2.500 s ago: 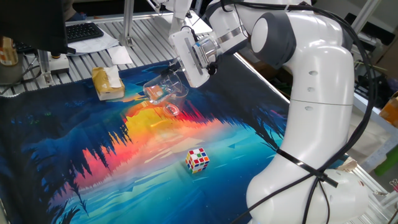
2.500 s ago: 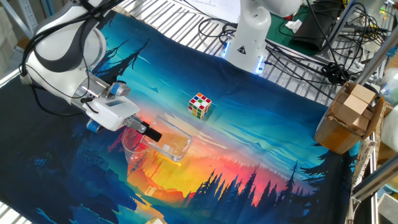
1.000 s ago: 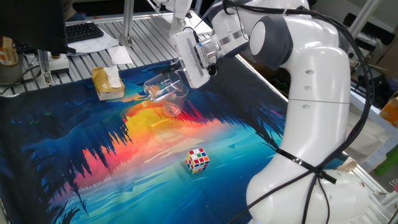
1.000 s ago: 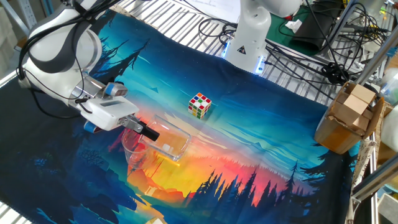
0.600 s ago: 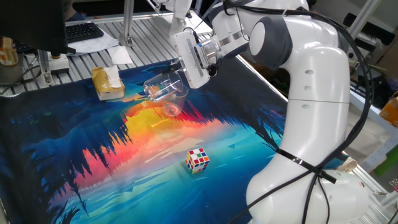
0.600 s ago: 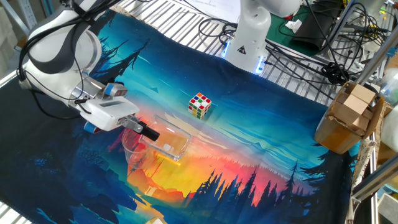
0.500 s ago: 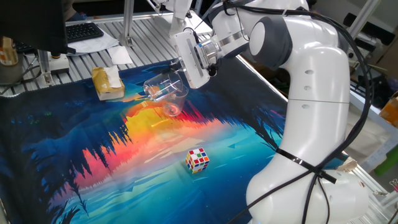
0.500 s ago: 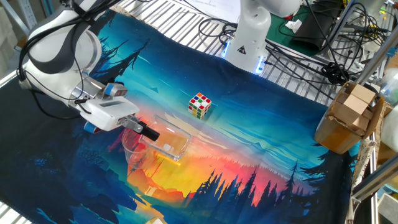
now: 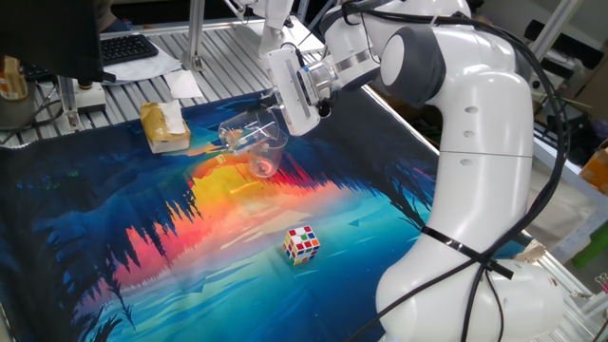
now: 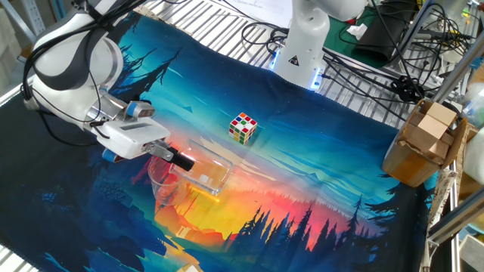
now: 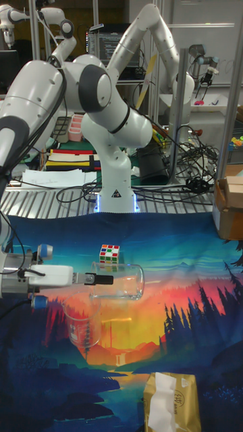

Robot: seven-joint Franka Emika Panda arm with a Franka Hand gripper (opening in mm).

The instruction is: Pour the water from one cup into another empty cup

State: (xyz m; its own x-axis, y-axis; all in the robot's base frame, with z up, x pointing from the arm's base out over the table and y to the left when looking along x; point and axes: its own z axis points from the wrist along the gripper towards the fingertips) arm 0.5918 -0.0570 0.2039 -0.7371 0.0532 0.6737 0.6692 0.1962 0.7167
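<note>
Held cup (image 11: pixel 121 282) lies horizontal in gripper (image 11: pixel 101 279)

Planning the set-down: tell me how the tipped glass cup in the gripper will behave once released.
The held cup is clear, smooth glass, so probably rigid, slippery and breakable. It lies on its side in the gripper; released that way, it would likely roll across the cloth or knock the standing cup.

A robotics lab: several robot arms (image 11: pixel 145 40) (white), cables (image 10: pixel 393 57), metal framing.
</note>
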